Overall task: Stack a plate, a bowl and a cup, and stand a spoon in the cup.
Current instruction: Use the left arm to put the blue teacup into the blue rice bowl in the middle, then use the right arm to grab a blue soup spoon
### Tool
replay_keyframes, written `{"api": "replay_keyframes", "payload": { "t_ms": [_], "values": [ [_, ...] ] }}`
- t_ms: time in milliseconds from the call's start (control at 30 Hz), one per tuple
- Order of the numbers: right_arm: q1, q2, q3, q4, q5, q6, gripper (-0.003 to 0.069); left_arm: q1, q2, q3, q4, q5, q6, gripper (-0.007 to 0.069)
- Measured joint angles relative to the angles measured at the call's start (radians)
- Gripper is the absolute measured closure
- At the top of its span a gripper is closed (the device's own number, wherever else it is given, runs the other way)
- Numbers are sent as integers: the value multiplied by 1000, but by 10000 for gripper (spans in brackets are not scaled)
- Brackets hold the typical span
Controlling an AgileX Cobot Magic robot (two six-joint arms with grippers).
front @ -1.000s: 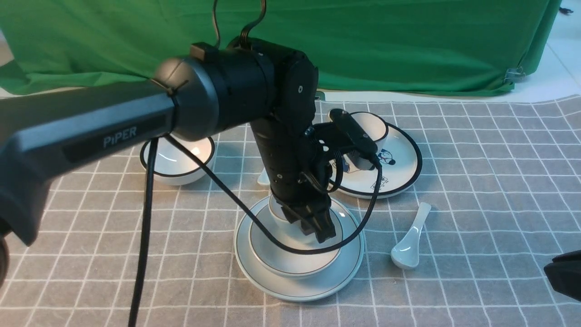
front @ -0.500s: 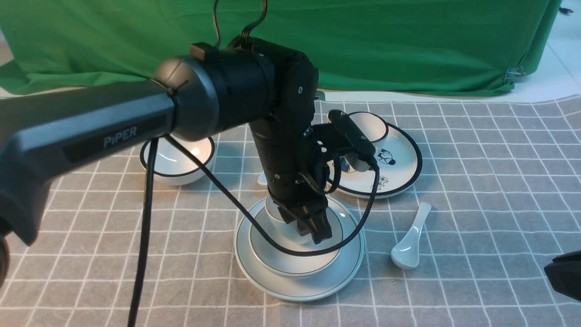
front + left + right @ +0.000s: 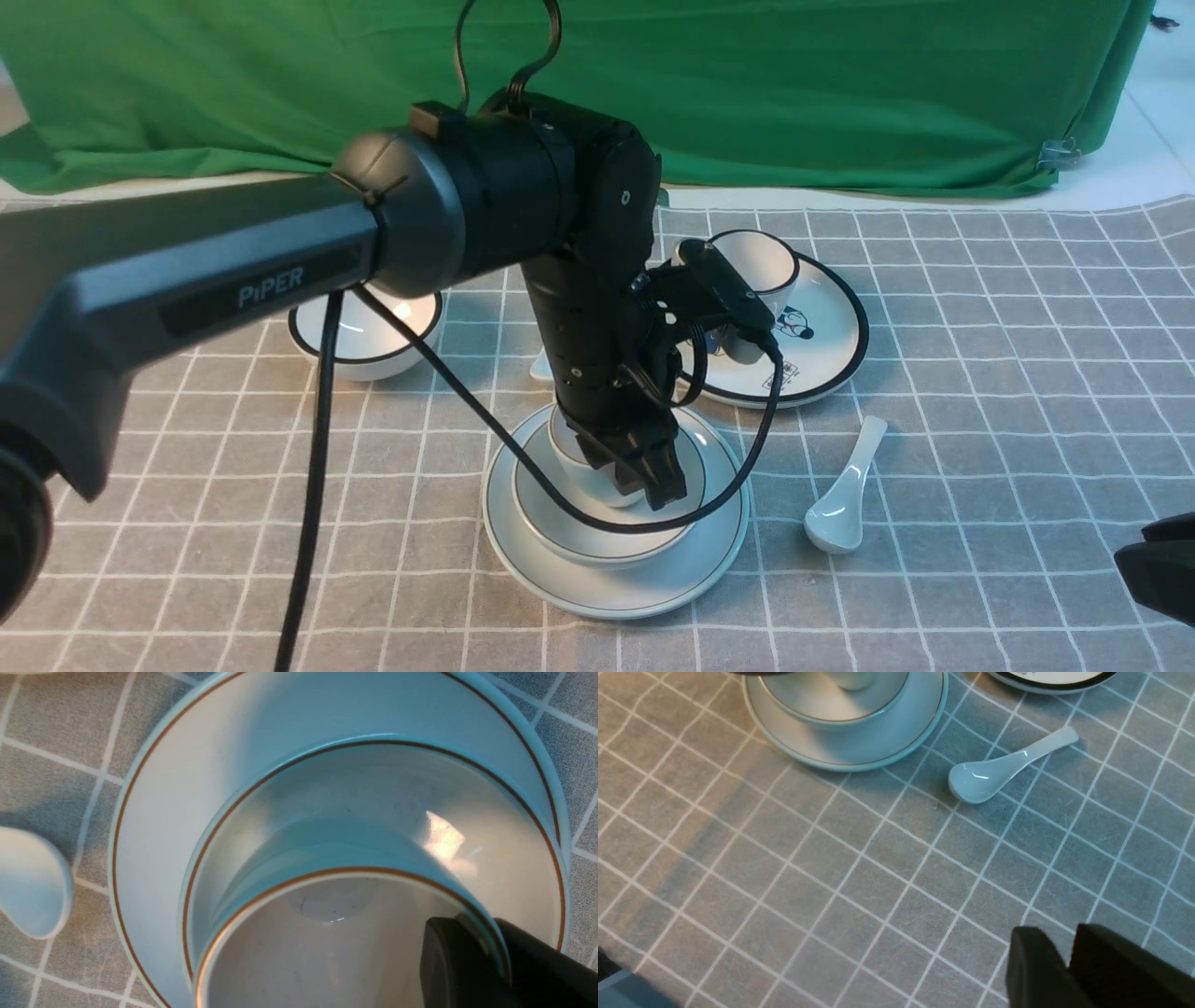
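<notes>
Black-rimmed bowl (image 3: 364, 341): on the worktop (image 3: 980, 467), well to the left of the plate (image 3: 714, 560) and behind it. It is no part of my stack.
Left pincer (image 3: 653, 481): over the plate's middle, closed on the cup (image 3: 574, 457). One of the fingers (image 3: 448, 966) is inside the rim and the other outside. I judge a pinch on the wall keeps the cup level as it goes down.
Cup: upright, centred over the plate and inside the bowl (image 3: 597, 551). I cannot tell whether its foot rests on the bowl's floor.
Bowl: seated in the middle of the plate, with a ring of plate showing all round it.
Plate: flat on the worktop. It is the widest piece, so it is the base.
Black-rimmed plate (image 3: 831, 350): behind the plate and to its right, carrying a black-rimmed cup (image 3: 761, 261).
Spoon (image 3: 845, 495): lying hollow up just right of the plate, its handle pointing away. It looks to be the last piece to go in.
Right pincer (image 3: 1064, 947): well right of the plate and high. Its fingers are nearly together and hold nothing; they are slightly parted.
Front view alone: shows the whole layout, with my left fingers at the cup.
Left wrist view alone: shows the fingers astride the cup wall.
Right wrist view alone: shows my right fingers, with the spoon beyond them.
</notes>
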Motion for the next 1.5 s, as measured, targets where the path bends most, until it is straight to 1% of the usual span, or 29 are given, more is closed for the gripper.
{"api": "replay_keyframes", "payload": {
  "t_ms": [67, 133, 200, 233, 267, 300, 367, 433, 500, 567, 633, 700, 733, 767, 800, 833, 867, 900, 933, 1000, 1033, 1067, 1100, 1167, 1200, 1233, 1300, 1433, 1500],
  "values": [
    [0, 0, 0, 0, 0, 7, 470, 0, 0, 0, 0, 1, 0, 589],
    [0, 0, 0, 0, 0, 42, 407, 0, 0, 0, 0, 13, 0, 574],
    [0, 0, 0, -1, -3, 63, 327, 0, 0, -2, 3, 35, 0, 536],
    [0, 1, 0, -3, -7, 73, 281, 0, -1, -4, 3, 38, 0, 515],
    [0, 4, 0, -6, -10, 82, 255, 0, -2, -7, 1, 40, 0, 491],
    [0, 11, 0, -15, -15, 101, 216, 0, -9, -9, -5, 39, 0, 452],
    [0, 40, 0, -55, -27, 149, 174, 0, -24, -17, -25, 43, -10, 379],
    [0, 94, 0, -117, -31, 218, 175, 0, -46, -27, -59, 43, -22, 306],
    [-9, 143, 0, -162, -39, 257, 186, 0, -69, -29, -83, 44, -25, 253],
    [-51, 213, -4, -174, -61, 285, 193, 0, -104, -29, -95, 45, -28, 204],
    [-120, 283, -18, -155, -84, 285, 193, 0, -148, -29, -98, 46, -42, 193],
    [-222, 363, -41, -94, -123, 255, 191, 0, -209, -29, -99, 45, -82, 224],
    [-276, 403, -52, -47, -149, 227, 191, 0, -251, -29, -99, 44, -103, 264],
    [-340, 446, -63, 20, -183, 187, 191, 0, -309, -28, -99, 43, -126, 328],
    [-360, 462, -67, 45, -194, 173, 191, 0, -329, -26, -100, 42, -133, 354],
    [-415, 521, -81, 116, -233, 130, 191, 0, -406, -17, -103, 34, -147, 450],
    [-459, 570, -92, 174, -258, 98, 191, 0, -464, 3, -106, 17, -158, 515],
    [-493, 611, -100, 212, -283, 84, 191, 0, -539, 33, -109, -12, -163, 564],
    [-498, 627, -104, 217, -289, 83, 191, 0, -552, 39, -109, -17, -165, 570],
    [-525, 690, -122, 240, -308, 75, 191, 0, -656, 100, -110, -67, -170, 600],
    [-538, 750, -143, 252, -326, 73, 191, 0, -770, 187, -111, -130, -184, 615],
    [-539, 758, -146, 252, -327, 74, 191, 0, -783, 198, -111, -138, -186, 615],
    [-540, 808, -172, 259, -333, 72, 191, 0, -883, 291, -112, -198, -193, 620],
    [-538, 877, -215, 267, -334, 72, 191, 0, -996, 404, -114, -273, -197, 622],
    [-538, 918, -245, 271, -334, 72, 191, 0, -1081, 495, -117, -338, -207, 623],
    [-538, 931, -255, 271, -334, 71, 191, 0, -1104, 520, -118, -358, -211, 623],
    [-539, 999, -313, 272, -332, 71, 190, 0, -1224, 642, -118, -460, -217, 624],
    [-548, 1096, -399, 272, -322, 71, 190, 0, -1389, 838, -122, -568, -218, 624],
    [-551, 1128, -421, 271, -322, 72, 190, 0, -1434, 897, -133, -583, -218, 624]
  ]
}}
